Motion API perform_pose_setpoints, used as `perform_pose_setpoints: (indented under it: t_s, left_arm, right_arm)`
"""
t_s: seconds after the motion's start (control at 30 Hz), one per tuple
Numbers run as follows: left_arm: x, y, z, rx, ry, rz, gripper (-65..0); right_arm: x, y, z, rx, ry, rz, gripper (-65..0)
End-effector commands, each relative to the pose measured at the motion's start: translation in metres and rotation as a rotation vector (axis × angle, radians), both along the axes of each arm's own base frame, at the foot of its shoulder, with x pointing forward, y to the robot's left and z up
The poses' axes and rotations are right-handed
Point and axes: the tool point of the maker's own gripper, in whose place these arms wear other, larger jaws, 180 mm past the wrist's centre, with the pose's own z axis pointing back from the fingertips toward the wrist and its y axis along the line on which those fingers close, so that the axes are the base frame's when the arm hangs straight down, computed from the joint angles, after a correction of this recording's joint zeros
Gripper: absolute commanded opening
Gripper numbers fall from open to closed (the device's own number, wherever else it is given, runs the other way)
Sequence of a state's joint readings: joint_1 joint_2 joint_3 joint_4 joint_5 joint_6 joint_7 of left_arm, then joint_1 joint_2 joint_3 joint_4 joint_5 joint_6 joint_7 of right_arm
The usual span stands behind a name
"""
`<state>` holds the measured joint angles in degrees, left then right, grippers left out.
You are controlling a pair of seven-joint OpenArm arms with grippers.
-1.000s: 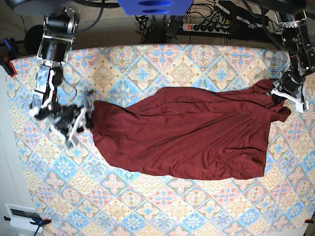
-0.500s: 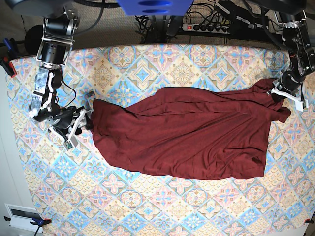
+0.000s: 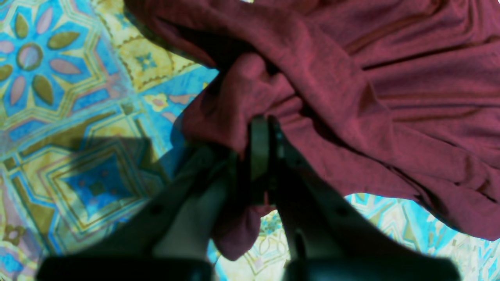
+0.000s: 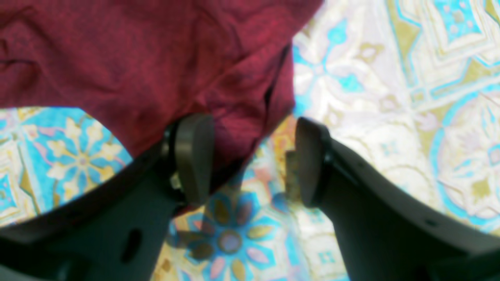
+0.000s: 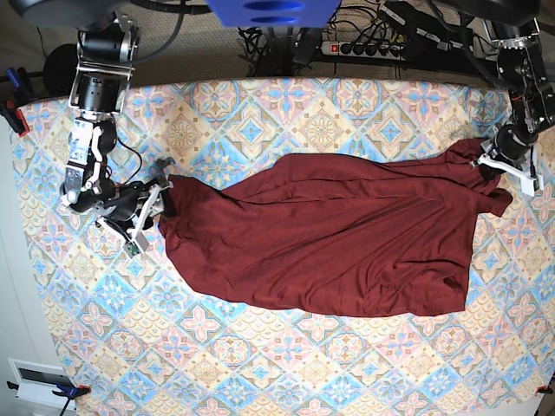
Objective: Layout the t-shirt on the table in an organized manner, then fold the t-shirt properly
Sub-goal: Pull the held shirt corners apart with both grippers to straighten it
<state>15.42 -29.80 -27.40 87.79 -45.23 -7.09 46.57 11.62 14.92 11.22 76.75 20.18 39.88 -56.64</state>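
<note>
My right end effector (image 4: pixel 250 160) is part open at the edge of the t-shirt (image 5: pixel 321 234); my left end effector (image 3: pixel 261 148), clenched on cloth, should pull gently toward the worktop (image 5: pixel 260 364) edge.

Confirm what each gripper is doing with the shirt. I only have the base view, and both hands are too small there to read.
Observer: The left gripper is shut on a bunched fold of the t-shirt.
Operator: Now the right one.
Observer: The right gripper is open, with the shirt's corner hanging down to its left finger.
Operator: Say what lies between its fingers.
Observer: Mostly bare table, with the cloth edge at the left side of the gap.
</note>
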Motion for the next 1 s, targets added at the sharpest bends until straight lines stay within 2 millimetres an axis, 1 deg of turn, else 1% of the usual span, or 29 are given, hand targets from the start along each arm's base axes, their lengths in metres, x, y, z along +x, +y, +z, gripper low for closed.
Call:
perform_pose_setpoints:
  t_s: [0.0, 0.13, 0.23, 0.3, 0.37, 0.4, 0.47, 0.53, 0.63, 0.67, 0.73, 0.87, 0.97]
  left_arm:
    - [0.009, 0.007, 0.015, 0.026, -0.041, -0.004, -65.0]
    - [0.009, 0.007, 0.015, 0.023, -0.042, -0.004, -65.0]
    - [0.008, 0.004, 0.011, 0.014, -0.040, 0.000, -65.0]
    - [0.007, 0.002, 0.010, 0.009, -0.041, 0.005, -65.0]
    - [0.007, 0.001, 0.009, 0.004, -0.040, 0.005, -65.0]
    - [0.007, 0.001, 0.009, 0.004, -0.040, 0.005, -65.0]
    - [0.007, 0.000, 0.009, 0.004, -0.039, 0.003, -65.0]
    - [0.007, 0.000, 0.009, 0.002, -0.040, 0.003, -65.0]
    - [0.007, 0.001, 0.009, 0.003, -0.041, 0.005, -65.0]
    - [0.007, 0.001, 0.009, 0.003, -0.041, 0.005, -65.0]
    - [0.006, 0.001, 0.009, 0.003, -0.040, 0.006, -65.0]
    - [0.006, 0.000, 0.008, 0.004, -0.038, 0.003, -65.0]
    - [0.002, 0.000, 0.005, 0.005, -0.027, 0.004, -65.0]
  right_arm:
    - [0.013, -0.001, 0.016, 0.010, -0.054, 0.001, -32.4]
    - [0.012, 0.007, 0.014, 0.024, -0.051, 0.011, -32.4]
    - [0.015, 0.022, 0.015, 0.034, -0.071, 0.051, -32.4]
    - [0.011, 0.028, 0.004, 0.045, -0.045, 0.066, -32.7]
    - [0.004, 0.026, -0.011, 0.057, 0.005, 0.054, -35.7]
    - [0.006, 0.026, -0.012, 0.064, 0.007, 0.049, -37.8]
    - [0.020, 0.028, -0.002, 0.080, -0.035, 0.046, -44.3]
    - [0.030, 0.028, 0.006, 0.087, -0.061, 0.041, -51.1]
    - [0.042, 0.026, 0.019, 0.086, -0.098, 0.039, -63.8]
    - [0.043, 0.025, 0.022, 0.083, -0.103, 0.038, -65.0]
    - [0.046, 0.018, 0.026, 0.089, -0.114, 0.013, -64.4]
    - [0.051, -0.009, 0.036, 0.105, -0.145, -0.075, -65.0]
    - [0.071, -0.021, 0.061, 0.104, -0.208, -0.099, -65.0]
